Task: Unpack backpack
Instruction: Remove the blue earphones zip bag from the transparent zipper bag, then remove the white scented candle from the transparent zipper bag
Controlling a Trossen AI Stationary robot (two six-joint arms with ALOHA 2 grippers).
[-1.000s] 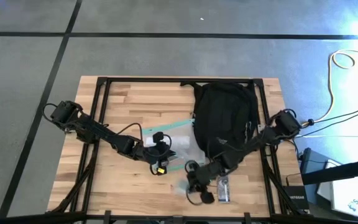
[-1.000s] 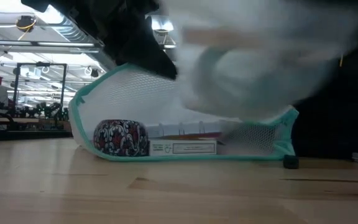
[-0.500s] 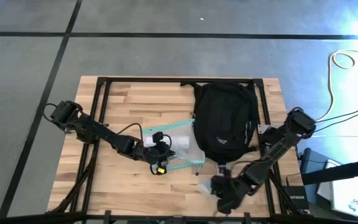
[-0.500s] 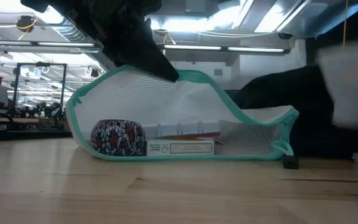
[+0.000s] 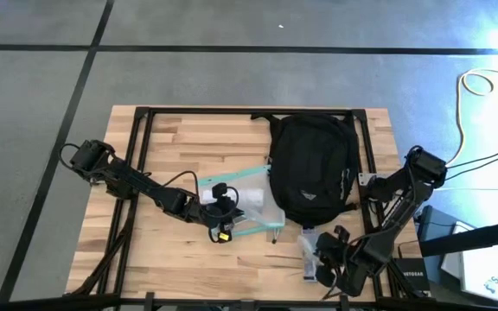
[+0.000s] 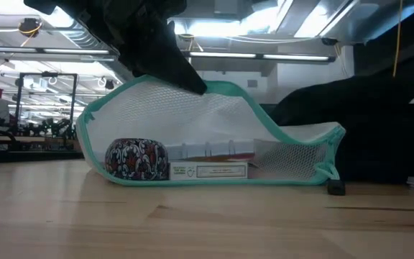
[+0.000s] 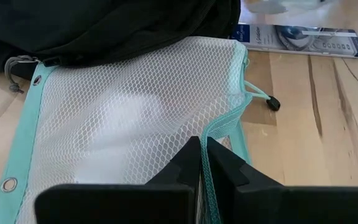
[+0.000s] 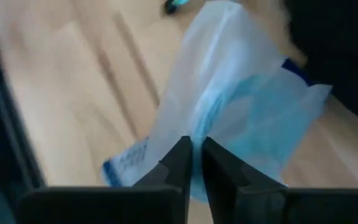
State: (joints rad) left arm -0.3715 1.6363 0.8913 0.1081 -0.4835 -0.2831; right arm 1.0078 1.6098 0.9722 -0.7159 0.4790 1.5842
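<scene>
The backpack (image 5: 313,168) lies on the tabletop (image 5: 171,138) toward one o'clock. The left end effector (image 7: 202,163) pinches the mesh pouch (image 7: 129,118) by its teal edge. At five o'clock, the right end effector (image 8: 196,163) seemingly grips a translucent plastic bag (image 8: 241,106).

L arm stretched to table centre, left tool (image 5: 222,226) clamped; R arm folded back, right tool (image 5: 318,257) pinched.

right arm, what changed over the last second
The right pincer swung from beside the mesh pouch to the table's near right corner, carrying a clear plastic bag it pinches. The left pincer kept its grip on the pouch's teal edge; pouch and backpack stayed put.
</scene>
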